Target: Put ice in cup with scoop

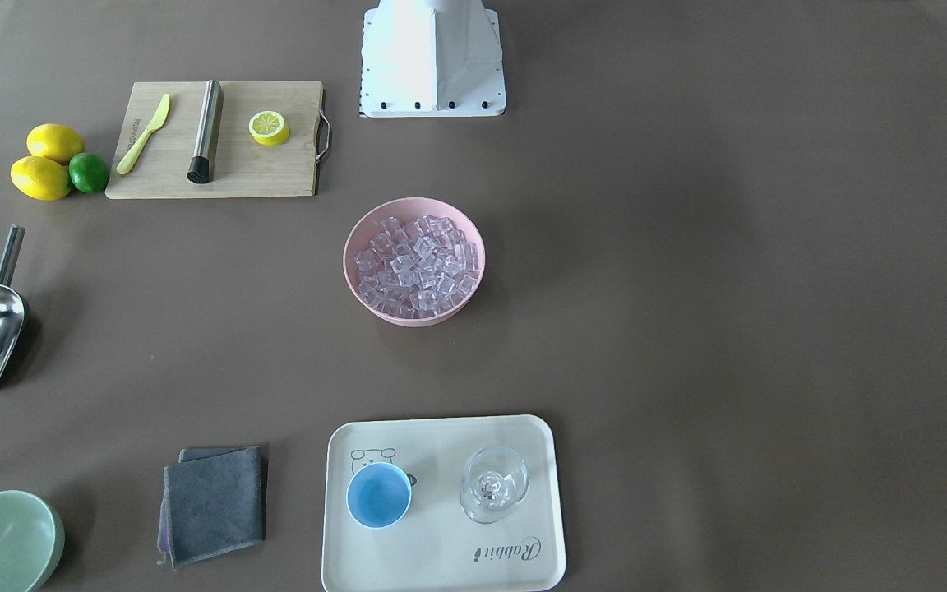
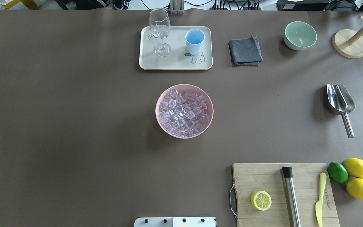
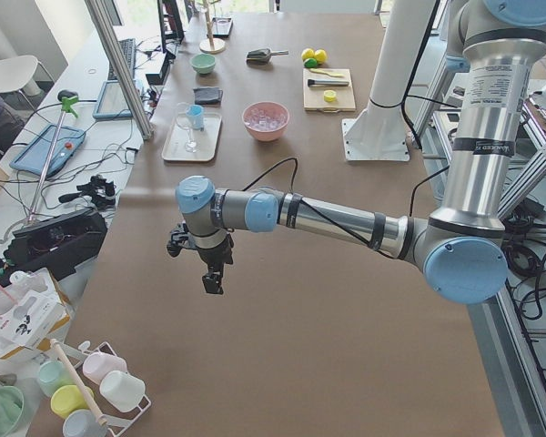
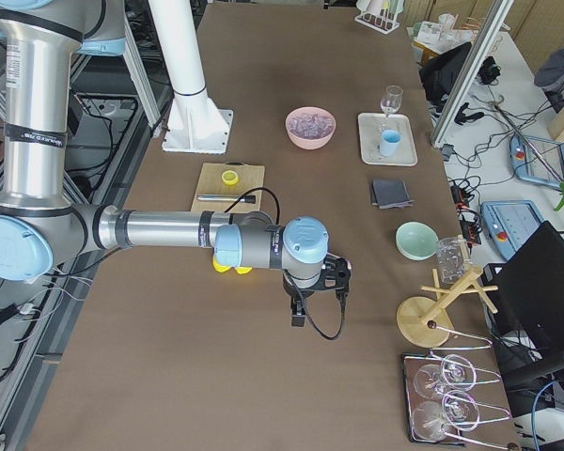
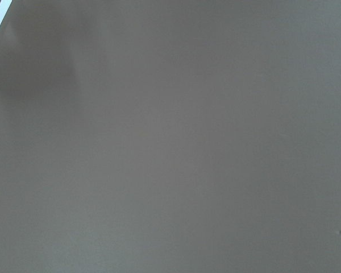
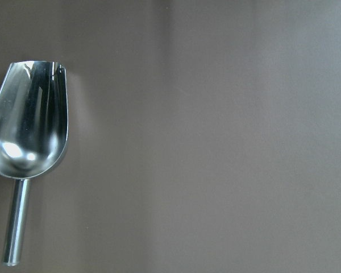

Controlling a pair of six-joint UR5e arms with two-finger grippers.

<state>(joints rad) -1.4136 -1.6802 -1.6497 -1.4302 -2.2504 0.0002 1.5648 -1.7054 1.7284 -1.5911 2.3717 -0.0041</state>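
Right wrist-mounted: scoop (image 6: 28, 136) apart from right claw (image 4: 299, 318)

Open table (image 2: 74, 126) rings the scoop (image 2: 341, 102), while on the tray (image 2: 175, 64) a stemmed glass (image 2: 160, 30) stands near the cup (image 2: 194, 41).

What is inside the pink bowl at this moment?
The pink bowl holds a heap of clear ice cubes, nothing else showing. They cover its floor, so anything beneath cannot be seen.

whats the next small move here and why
Probably bring the right gripper over the handle of the shiny steel scoop and lower onto it. The scoop lies untouched, in the right wrist view, and the clear ice cubes sit in the round pink bowl.
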